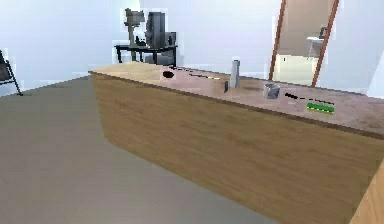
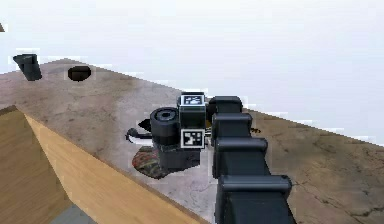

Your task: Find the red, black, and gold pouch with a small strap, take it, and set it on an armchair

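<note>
In the arm side view my arm (image 2: 245, 165) reaches over a wooden counter top (image 2: 90, 110). My gripper (image 2: 138, 132) sits at the arm's far end, left of the two white marker squares (image 2: 190, 118). A dark reddish-brown blob (image 2: 150, 163) lies on the counter right at and under the gripper, near the counter's front edge. Its shape is too hidden to name it. I cannot tell whether the gripper holds anything.
Farther along the counter stand a dark tilted cup-like thing (image 2: 28, 66) and a dark bowl (image 2: 79, 72). In the forward view a long wooden counter (image 1: 200, 130) carries a grey cylinder (image 1: 235, 71), a small grey thing (image 1: 272, 90) and a green thing (image 1: 320, 105). A black table (image 1: 146, 48) and a doorway (image 1: 303, 40) lie behind; open floor is at the left.
</note>
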### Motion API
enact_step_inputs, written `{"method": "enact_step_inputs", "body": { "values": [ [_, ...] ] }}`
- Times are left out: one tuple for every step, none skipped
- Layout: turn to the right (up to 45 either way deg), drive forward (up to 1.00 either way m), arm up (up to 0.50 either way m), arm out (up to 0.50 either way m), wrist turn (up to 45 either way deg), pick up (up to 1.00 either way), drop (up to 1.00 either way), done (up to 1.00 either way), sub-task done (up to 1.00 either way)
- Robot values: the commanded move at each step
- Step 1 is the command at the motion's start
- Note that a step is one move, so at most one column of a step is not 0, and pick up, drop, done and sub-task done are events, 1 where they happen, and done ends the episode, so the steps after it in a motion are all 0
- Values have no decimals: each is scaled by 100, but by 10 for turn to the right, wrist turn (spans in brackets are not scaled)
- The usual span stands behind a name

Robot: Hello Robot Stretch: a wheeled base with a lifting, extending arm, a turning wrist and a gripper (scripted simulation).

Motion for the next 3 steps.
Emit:
{"method": "enact_step_inputs", "body": {
  "values": [
    [0,0,-14,0,0,0,0,0,0],
    [0,0,0,0,0,100,0,0,0],
    [0,0,10,0,0,0,0,0,0]
  ]
}}
